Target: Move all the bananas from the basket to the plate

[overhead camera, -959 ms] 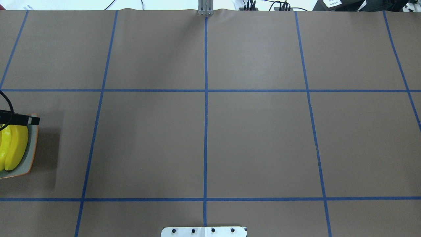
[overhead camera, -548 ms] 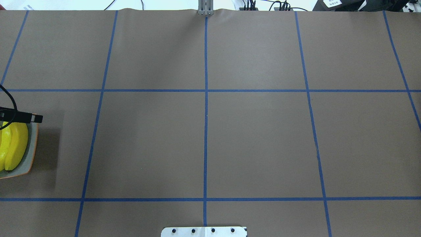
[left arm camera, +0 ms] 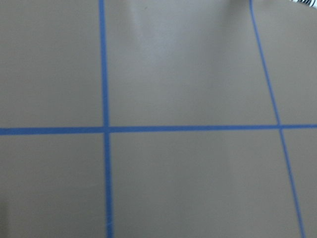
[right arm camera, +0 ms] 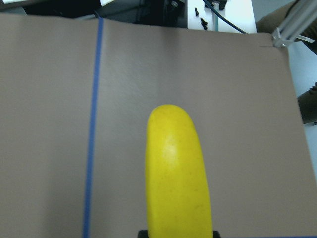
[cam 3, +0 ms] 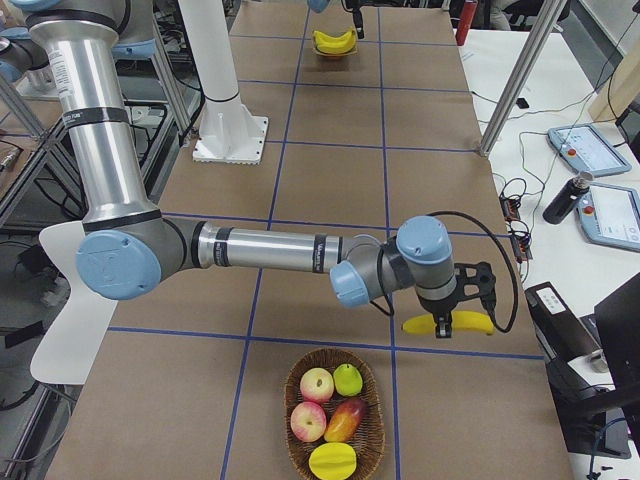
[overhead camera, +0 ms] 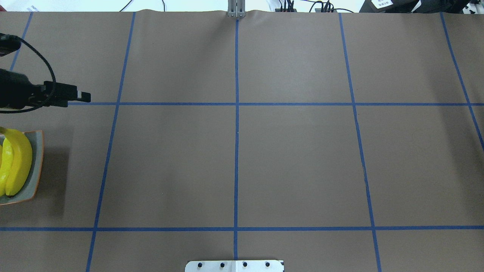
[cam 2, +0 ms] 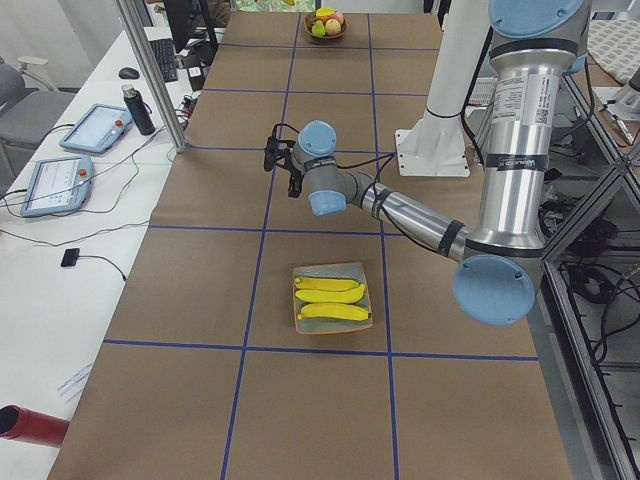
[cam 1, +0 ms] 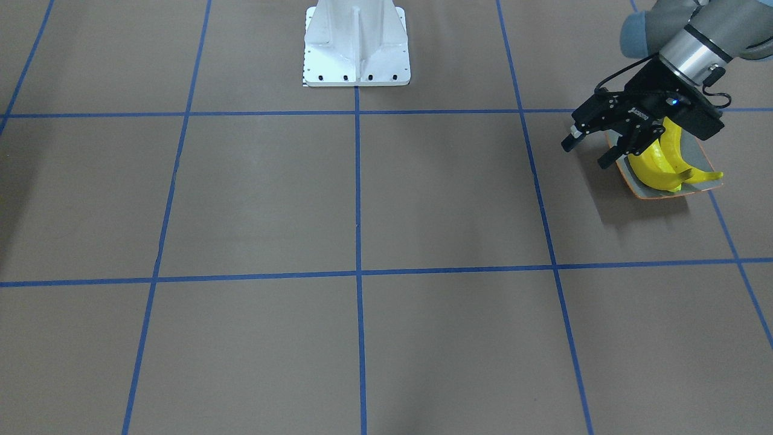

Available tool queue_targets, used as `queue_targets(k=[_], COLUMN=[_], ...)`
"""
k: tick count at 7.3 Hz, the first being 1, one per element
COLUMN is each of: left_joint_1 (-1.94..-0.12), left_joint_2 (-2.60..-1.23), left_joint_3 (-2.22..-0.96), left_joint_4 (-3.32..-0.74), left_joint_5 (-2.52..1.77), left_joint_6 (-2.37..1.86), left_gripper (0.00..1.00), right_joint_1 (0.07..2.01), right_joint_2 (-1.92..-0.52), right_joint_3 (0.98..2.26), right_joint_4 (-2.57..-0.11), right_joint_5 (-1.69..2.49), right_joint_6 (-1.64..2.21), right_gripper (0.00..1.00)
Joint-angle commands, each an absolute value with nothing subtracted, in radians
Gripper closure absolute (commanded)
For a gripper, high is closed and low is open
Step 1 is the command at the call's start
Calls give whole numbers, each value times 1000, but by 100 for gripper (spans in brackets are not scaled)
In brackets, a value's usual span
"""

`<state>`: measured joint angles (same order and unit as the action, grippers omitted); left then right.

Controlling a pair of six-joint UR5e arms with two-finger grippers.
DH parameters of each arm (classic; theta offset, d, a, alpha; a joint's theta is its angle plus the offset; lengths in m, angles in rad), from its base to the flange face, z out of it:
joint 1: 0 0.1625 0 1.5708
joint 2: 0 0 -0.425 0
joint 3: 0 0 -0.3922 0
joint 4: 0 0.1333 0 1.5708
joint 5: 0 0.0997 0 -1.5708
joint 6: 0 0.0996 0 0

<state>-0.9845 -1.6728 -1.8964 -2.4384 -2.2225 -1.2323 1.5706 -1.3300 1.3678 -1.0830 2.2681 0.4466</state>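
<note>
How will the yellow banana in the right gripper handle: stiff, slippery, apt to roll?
The glossy yellow banana likely is stiff: both ends stick out level from the right gripper. Its shine suggests a slippery skin. Its curve should probably keep it from rolling, like the bananas resting on the square grey-green plate.

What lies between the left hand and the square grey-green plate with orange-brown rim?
Overhead view: only bare brown paper and a blue tape line between left hand and plate.

Overhead and front steeply down, 2 end views along table (overhead camera: 295, 166), plate (overhead camera: 36, 170) common to 4
</note>
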Motion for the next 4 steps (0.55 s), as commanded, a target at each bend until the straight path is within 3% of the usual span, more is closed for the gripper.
queue_targets(k=[1,4], left_joint_1=[-959,-868], left_joint_2=[-1802,-1949], left_joint_3=[-1881,-1850], left_joint_4=[-2441,-2444], left_joint_5=[-2218,-2172], left_joint_6=[-1318,-1344], left_gripper=[0,0], right_joint_1=[1426,1251], right_joint_2=[-1220,-1147], right_joint_3=[1432,1616], right_joint_4=[-1075,-1075], right_joint_5=[2298,2295], right_joint_6=[764,1157], right_gripper=[100,100])
